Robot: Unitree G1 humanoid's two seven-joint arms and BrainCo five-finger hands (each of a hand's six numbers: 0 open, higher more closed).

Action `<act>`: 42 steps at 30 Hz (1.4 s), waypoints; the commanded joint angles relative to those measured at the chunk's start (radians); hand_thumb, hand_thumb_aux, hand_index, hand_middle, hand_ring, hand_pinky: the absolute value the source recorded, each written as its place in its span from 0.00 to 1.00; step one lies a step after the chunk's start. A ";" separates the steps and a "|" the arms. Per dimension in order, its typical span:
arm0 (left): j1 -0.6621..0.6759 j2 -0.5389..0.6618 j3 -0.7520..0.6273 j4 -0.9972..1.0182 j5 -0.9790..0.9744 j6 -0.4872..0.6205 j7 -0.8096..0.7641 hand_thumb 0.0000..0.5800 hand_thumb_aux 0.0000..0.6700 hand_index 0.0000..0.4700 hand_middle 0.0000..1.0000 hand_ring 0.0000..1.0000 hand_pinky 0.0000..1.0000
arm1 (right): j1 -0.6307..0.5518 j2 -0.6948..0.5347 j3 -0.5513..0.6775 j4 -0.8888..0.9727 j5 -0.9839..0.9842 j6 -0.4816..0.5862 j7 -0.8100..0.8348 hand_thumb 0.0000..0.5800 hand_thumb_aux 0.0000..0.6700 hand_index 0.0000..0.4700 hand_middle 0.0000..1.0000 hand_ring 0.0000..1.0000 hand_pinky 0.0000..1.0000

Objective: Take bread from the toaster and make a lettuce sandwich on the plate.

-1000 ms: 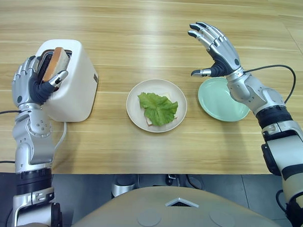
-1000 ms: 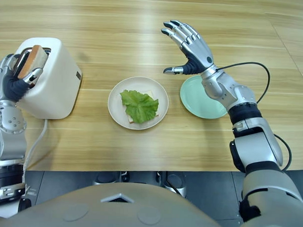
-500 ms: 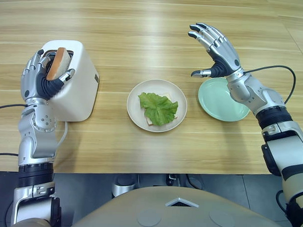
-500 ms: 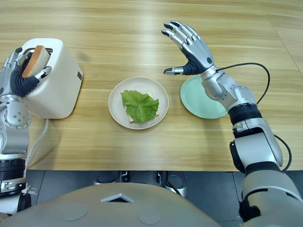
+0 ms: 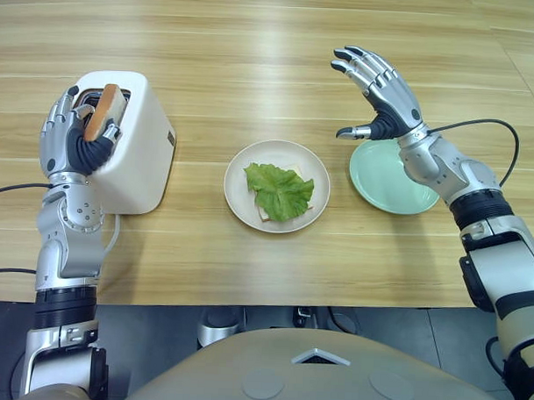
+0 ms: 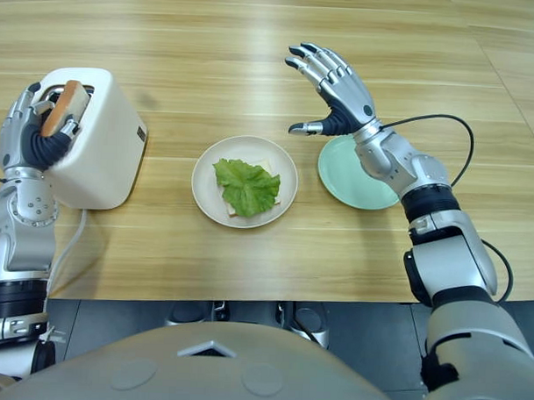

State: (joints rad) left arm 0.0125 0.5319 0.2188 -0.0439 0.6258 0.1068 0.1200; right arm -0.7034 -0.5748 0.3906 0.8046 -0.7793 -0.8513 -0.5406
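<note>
Browned bread (image 5: 102,121) stands in the toaster slot, your left hand's (image 5: 70,142) fingers closing around it; your right hand (image 5: 382,92) hovers, fingers spread apart, green dish (image 5: 392,187) just beneath them; between both sets of fingers, lettuce (image 5: 279,191) rests on the plate (image 5: 238,202).

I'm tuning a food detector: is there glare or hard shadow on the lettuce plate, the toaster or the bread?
Left eye view: lettuce and plate evenly lit, no glare, a thin soft shadow at the plate's near rim. Right eye view: toaster bright on top, dimmer on its sides, soft shadow on the table at its base; bread by the left hand lit, no glare.
</note>
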 commanded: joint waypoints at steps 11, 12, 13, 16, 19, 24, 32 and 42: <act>-0.006 0.056 0.036 -0.209 0.064 0.038 0.004 1.00 1.00 0.98 1.00 1.00 1.00 | 0.008 0.010 0.004 0.006 -0.012 0.016 0.001 0.00 0.00 0.00 0.00 0.00 0.00; -0.006 0.061 0.044 -0.225 0.072 0.041 0.007 1.00 1.00 0.98 1.00 1.00 1.00 | 0.007 0.011 0.004 0.007 -0.013 0.017 0.001 0.00 0.00 0.00 0.00 0.00 0.00; -0.006 0.066 0.051 -0.239 0.081 0.045 0.009 1.00 1.00 0.98 1.00 1.00 1.00 | 0.007 0.011 0.005 0.009 -0.013 0.017 0.001 0.00 0.00 0.00 0.00 0.00 0.00; -0.008 0.092 0.065 -0.270 0.144 0.068 0.017 1.00 1.00 0.98 1.00 1.00 1.00 | 0.007 0.012 0.009 0.012 -0.015 0.020 0.006 0.00 0.00 0.00 0.00 0.00 0.00; -0.013 0.124 0.075 -0.287 0.206 0.089 0.026 1.00 1.00 0.98 1.00 1.00 1.00 | 0.007 0.014 0.012 0.017 -0.017 0.022 0.007 0.00 0.00 0.00 0.00 0.00 0.00; -0.039 0.162 0.095 -0.326 0.223 0.084 0.008 1.00 1.00 0.98 1.00 1.00 1.00 | 0.004 0.018 0.013 0.025 -0.017 0.025 0.007 0.00 0.00 0.00 0.00 0.00 0.00; -0.192 0.164 -0.044 -0.378 0.124 -0.039 -0.103 1.00 1.00 0.98 1.00 1.00 1.00 | -0.014 0.015 -0.004 0.025 -0.009 0.030 -0.004 0.00 0.00 0.00 0.00 0.00 0.00; -0.393 -0.005 -0.226 -0.115 -0.391 -0.170 -0.448 1.00 1.00 0.98 1.00 1.00 1.00 | 0.005 -0.010 -0.086 0.044 0.111 -0.040 0.003 0.00 0.00 0.00 0.00 0.00 0.00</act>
State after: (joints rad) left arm -0.3554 0.5460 0.0132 -0.2489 0.3594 -0.0615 -0.2345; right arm -0.7087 -0.5718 0.3327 0.8354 -0.7036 -0.8647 -0.5472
